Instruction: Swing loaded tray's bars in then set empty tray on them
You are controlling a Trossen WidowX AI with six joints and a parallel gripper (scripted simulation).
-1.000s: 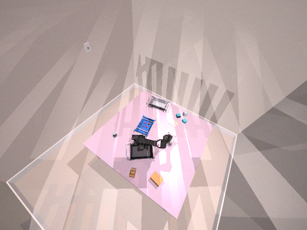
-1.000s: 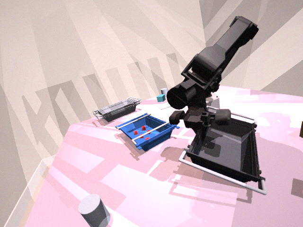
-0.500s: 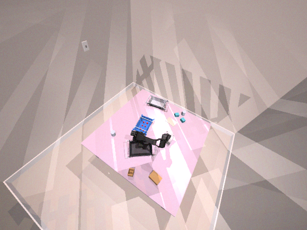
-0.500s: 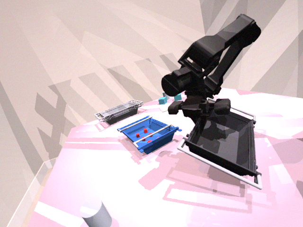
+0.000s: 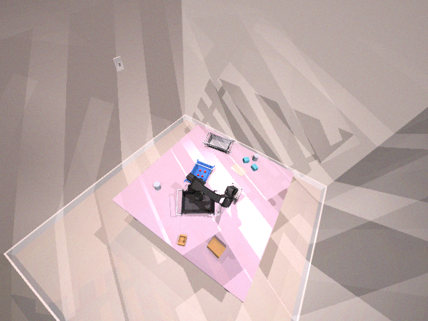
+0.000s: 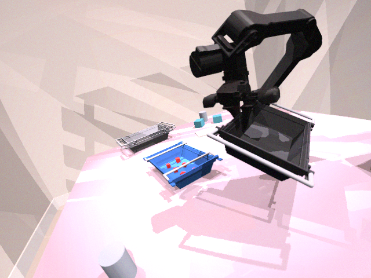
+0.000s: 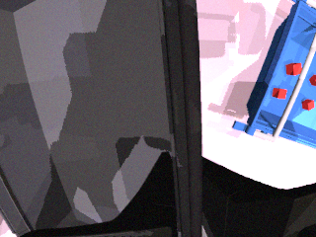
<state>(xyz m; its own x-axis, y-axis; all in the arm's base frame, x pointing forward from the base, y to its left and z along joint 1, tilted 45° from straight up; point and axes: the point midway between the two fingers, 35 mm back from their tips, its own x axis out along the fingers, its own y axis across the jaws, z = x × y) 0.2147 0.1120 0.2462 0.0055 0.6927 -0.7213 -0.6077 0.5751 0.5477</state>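
Observation:
The blue tray (image 5: 195, 170) (image 6: 195, 175) stands on the table with several red blocks (image 6: 178, 159) (image 7: 293, 69) inside. Its two pale bars, one farther bar (image 6: 164, 151) and one nearer bar (image 6: 191, 162), lie in across its top. The empty black tray (image 5: 188, 207) (image 6: 278, 131) (image 7: 99, 99) is held in the air beside it, tilted in the exterior view. Its own bars are out over its ends; the near one is a light bar (image 6: 248, 153). My gripper (image 6: 244, 118) (image 7: 174, 157) is shut on the black tray's side wall. The exact finger contact is partly hidden.
A grey tray with wires (image 5: 219, 142) (image 6: 151, 142) stands at the back. Two teal blocks (image 5: 246, 160) (image 6: 199, 123) stand near a grey cylinder (image 5: 255, 157) (image 6: 203, 116). Another cylinder (image 5: 157, 185) (image 6: 118, 263) stands apart. An orange block (image 5: 216, 247) and small orange box (image 5: 182, 240) lie in front of the black tray in the top view.

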